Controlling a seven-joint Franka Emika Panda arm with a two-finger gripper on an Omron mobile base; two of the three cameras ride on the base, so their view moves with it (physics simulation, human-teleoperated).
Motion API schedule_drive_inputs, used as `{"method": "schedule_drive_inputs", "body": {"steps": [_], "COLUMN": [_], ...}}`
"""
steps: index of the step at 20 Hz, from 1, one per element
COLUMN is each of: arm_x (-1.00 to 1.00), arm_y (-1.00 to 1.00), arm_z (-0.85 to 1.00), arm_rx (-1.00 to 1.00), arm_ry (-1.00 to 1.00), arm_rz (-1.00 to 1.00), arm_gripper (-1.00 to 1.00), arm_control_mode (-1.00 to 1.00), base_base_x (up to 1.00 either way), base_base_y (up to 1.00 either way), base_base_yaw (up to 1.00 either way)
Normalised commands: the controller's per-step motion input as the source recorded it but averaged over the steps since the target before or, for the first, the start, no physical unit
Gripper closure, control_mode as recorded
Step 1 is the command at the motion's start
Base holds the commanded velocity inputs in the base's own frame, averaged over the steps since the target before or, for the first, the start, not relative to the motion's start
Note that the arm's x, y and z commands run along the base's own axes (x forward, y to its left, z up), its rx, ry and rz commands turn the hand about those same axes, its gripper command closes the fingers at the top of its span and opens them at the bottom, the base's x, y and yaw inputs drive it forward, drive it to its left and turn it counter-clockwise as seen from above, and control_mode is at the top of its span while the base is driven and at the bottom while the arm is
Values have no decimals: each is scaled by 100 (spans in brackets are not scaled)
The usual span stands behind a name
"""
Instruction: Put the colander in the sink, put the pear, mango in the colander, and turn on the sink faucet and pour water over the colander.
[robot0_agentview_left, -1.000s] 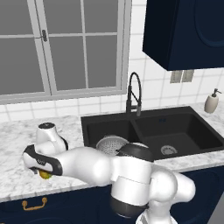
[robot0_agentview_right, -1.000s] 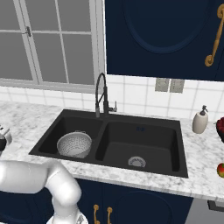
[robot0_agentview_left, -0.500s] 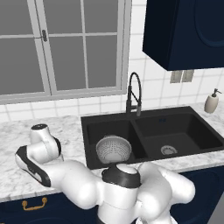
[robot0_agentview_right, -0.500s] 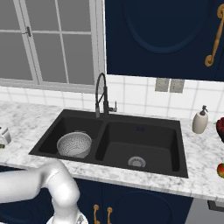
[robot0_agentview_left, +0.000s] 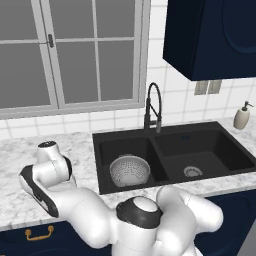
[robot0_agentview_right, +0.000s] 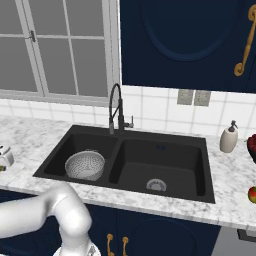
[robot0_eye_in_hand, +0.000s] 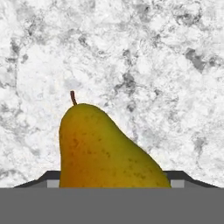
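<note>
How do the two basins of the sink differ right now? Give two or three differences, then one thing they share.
The left basin holds the colander, which covers its floor; the right basin holds nothing, so its round silver drain shows. The left basin looks narrower than the right basin. The faucet stands behind the divider between the left and right basins. Both are black, rectangular parts of one sink set in the marble counter.

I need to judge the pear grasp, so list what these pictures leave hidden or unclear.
- Gripper: in the left base view the arm's own white links cover it.
- Pear: a grey band across the bottom of the hand view hides its lower part, so finger contact can't be judged.
- Fingertips: just dark corners beside the pear.
- Colander: sits in the sink, its inside too small to read.
</note>
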Motion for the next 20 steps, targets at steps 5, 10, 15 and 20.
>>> {"method": "schedule_drive_inputs", "body": {"steps": [5, 10, 15, 20], "arm_x": [-12, 1, 13, 20], "arm_y": [-70, -74, -81, -84], "arm_z": [14, 30, 23, 24], "arm_rx": [0, 0, 0, 0], "arm_ry": [-11, -7, 0, 0], "arm_rz": [-3, -10, -20, -22], "arm_gripper": [100, 100, 100, 100], "arm_control_mode": [-100, -100, -100, -100], "base_base_x": [0, 0, 0, 0], "base_base_y": [0, 0, 0, 0], "base_base_yaw": [0, 0, 0, 0]}}
